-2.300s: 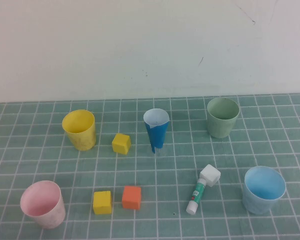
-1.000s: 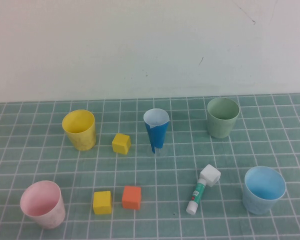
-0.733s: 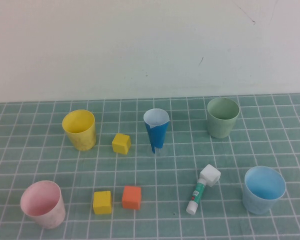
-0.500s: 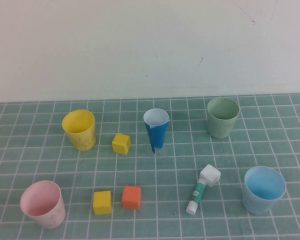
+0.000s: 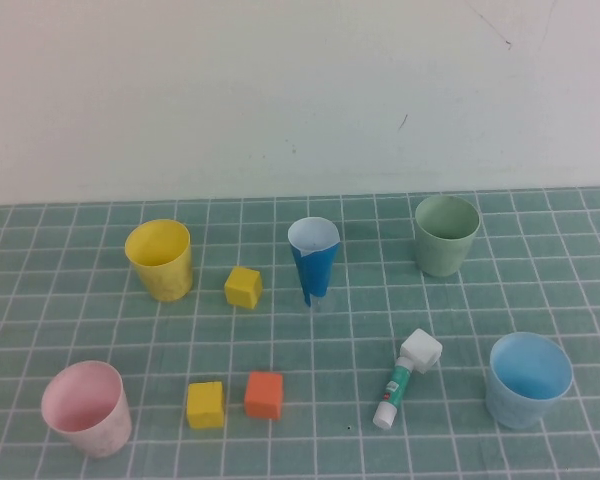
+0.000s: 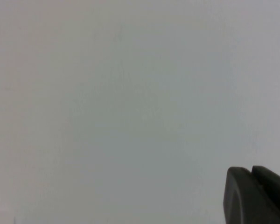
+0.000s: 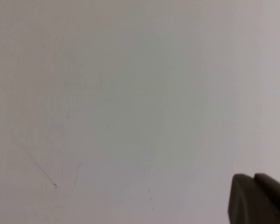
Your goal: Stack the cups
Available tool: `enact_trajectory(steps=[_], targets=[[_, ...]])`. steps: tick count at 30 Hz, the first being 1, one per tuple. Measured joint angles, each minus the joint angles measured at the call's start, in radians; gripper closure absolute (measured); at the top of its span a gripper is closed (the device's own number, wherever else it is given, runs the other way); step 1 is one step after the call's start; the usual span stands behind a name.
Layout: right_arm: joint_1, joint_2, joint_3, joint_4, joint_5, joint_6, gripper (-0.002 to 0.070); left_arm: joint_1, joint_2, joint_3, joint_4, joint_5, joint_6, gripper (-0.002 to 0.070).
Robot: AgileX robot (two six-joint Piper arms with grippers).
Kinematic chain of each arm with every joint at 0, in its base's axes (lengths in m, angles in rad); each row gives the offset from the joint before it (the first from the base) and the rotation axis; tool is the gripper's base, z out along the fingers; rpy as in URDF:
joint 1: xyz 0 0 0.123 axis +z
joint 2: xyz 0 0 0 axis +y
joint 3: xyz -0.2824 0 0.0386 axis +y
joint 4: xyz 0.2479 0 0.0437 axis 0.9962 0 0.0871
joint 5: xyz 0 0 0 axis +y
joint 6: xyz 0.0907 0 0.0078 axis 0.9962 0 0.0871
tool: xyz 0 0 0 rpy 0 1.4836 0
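Four cups stand upright and apart on the green grid mat. The yellow cup [image 5: 159,259] is at the back left, the pale green cup [image 5: 446,234] at the back right, the pink cup [image 5: 87,408] at the front left, the light blue cup [image 5: 527,379] at the front right. Neither arm shows in the high view. My left gripper [image 6: 251,171] is shut and empty, facing a blank wall in the left wrist view. My right gripper [image 7: 253,177] is likewise shut and empty, facing the wall in the right wrist view.
A narrow dark-blue cone [image 5: 313,258] stands at the mat's middle back. Two yellow cubes [image 5: 242,287] [image 5: 205,404] and an orange cube [image 5: 264,394] lie left of centre. A glue stick [image 5: 406,377] lies beside the light blue cup. A white wall rises behind the mat.
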State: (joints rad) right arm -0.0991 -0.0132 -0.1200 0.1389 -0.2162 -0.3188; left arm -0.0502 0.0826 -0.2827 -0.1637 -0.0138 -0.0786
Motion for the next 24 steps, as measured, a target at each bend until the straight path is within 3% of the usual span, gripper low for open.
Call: enact_trajectory(steps=[4,14,24], targets=[[0.0,0.047,-0.142,0.001,0.216,-0.133,0.0679,0.0,0.207,-0.206,0.014,0.227,0.036,0.0677],[0.0,0.366,-0.27,0.01,0.611,-0.169,0.0679,0.0,0.835,-0.681,0.015,0.676,0.122,0.0677],[0.0,0.527,-0.27,0.068,0.732,-0.267,0.0679,-0.032,1.362,-1.024,-0.015,0.755,0.187,0.0677]])
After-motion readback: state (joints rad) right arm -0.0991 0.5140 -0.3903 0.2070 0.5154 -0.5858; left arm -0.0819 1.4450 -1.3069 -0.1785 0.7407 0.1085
